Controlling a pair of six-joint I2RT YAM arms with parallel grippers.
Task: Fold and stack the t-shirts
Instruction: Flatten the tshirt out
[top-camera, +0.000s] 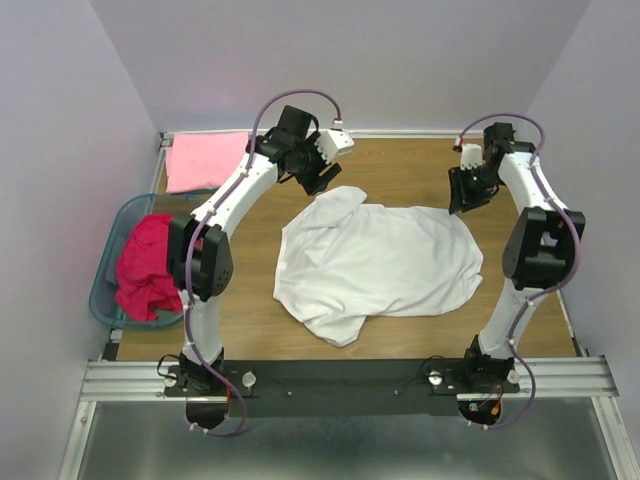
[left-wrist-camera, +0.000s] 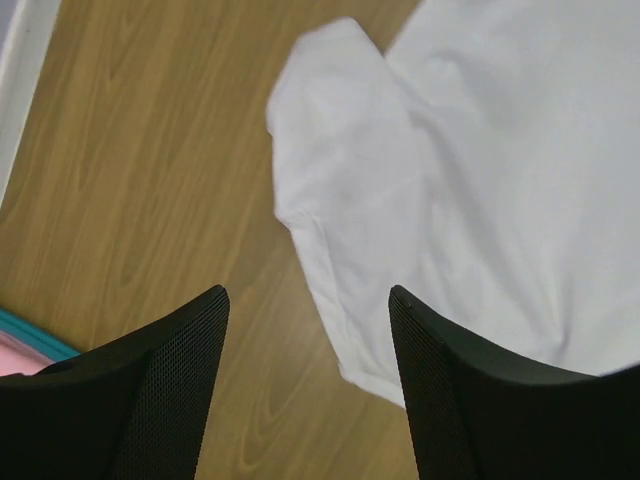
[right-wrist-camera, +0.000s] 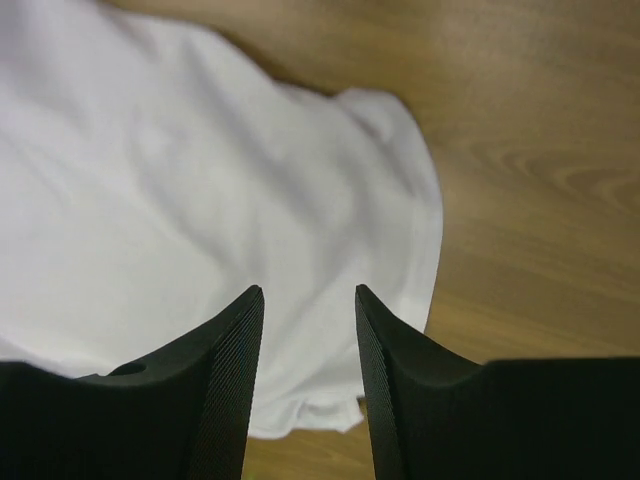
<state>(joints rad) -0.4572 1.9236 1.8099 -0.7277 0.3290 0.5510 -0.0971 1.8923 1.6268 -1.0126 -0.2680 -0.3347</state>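
A white t-shirt (top-camera: 375, 262) lies spread and rumpled on the wooden table (top-camera: 250, 325), one sleeve (left-wrist-camera: 335, 150) pointing to the far left. My left gripper (top-camera: 320, 182) hovers above that sleeve, its jaws (left-wrist-camera: 308, 295) open with nothing between them. Over the shirt's far right edge (right-wrist-camera: 400, 200) hangs my right gripper (top-camera: 462, 198), also open (right-wrist-camera: 309, 290) and empty. A light pink t-shirt (top-camera: 205, 160) lies flat at the far left corner. The magenta-red t-shirt (top-camera: 145, 265) sits crumpled in the basket.
A teal plastic basket (top-camera: 105, 290) stands on the table's left edge beside the left arm. Grey walls close in the table at the back and on both sides. Bare wood shows around the white shirt.
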